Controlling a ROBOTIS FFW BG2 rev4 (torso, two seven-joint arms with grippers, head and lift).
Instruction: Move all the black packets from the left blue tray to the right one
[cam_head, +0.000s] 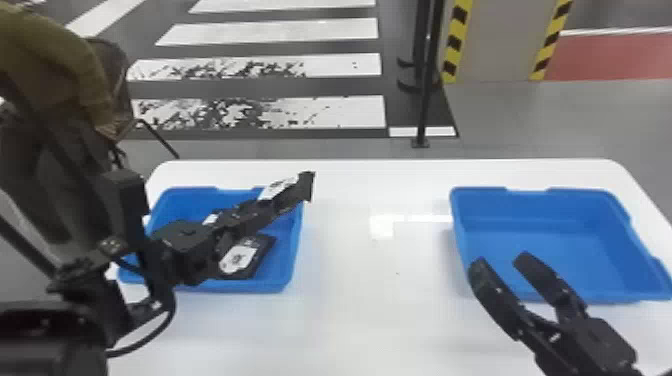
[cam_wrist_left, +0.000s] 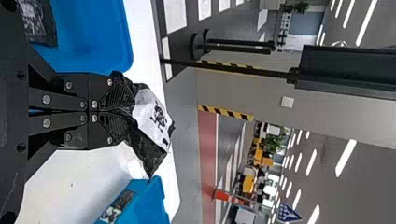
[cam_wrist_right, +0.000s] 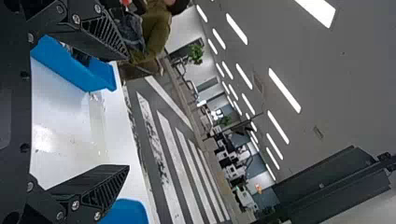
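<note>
On the table before me, the left tray and right tray stand well apart; one packet lies in the left, nothing in the right, with a post behind the table

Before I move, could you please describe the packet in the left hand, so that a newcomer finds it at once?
On the white table, find the left tray. By its far right corner, the left hand holds up a black packet with a white label. Only this one is gripped; its neighbour lies in the tray.
</note>
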